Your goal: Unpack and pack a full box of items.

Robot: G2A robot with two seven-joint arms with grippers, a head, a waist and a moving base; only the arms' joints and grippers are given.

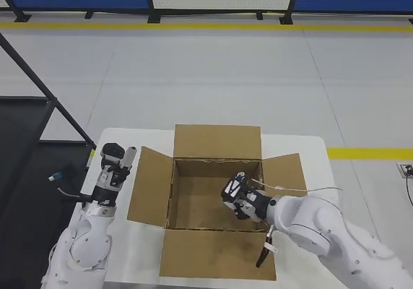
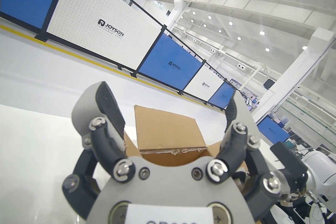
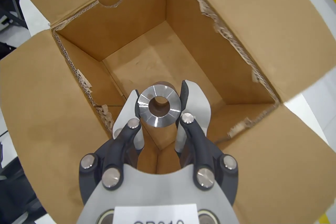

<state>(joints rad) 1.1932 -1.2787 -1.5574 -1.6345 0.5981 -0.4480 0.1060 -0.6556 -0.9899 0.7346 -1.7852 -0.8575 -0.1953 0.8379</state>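
Right end effector [image 3: 160,89] is clenched on a short metal sleeve [image 3: 147,101]. Its pads press the curved outer wall from opposite sides, and the bored end face points up at the wrist. It holds the sleeve within the mouth of the open cardboard box [image 3: 199,51], a little right of the box's middle in the top view.

The sleeve looks like machined steel. It should be heavy for its bulk, rigid and smooth enough to slip, so a grip across the full diameter, well down the wall, suits it better than a pinch at the rim. The box is light corrugated board with torn liner along the flap folds. It would shift or dent if bumped.

Left end effector [image 2: 169,93] is released, jaws spread wide with nothing between them. It sits near the left edge of the bench [image 1: 138,249], aimed past a box flap.

The bench is white and smooth, and the box stands mid-bench with its four flaps splayed. Pale floor with a yellow line runs to blue and white panels.
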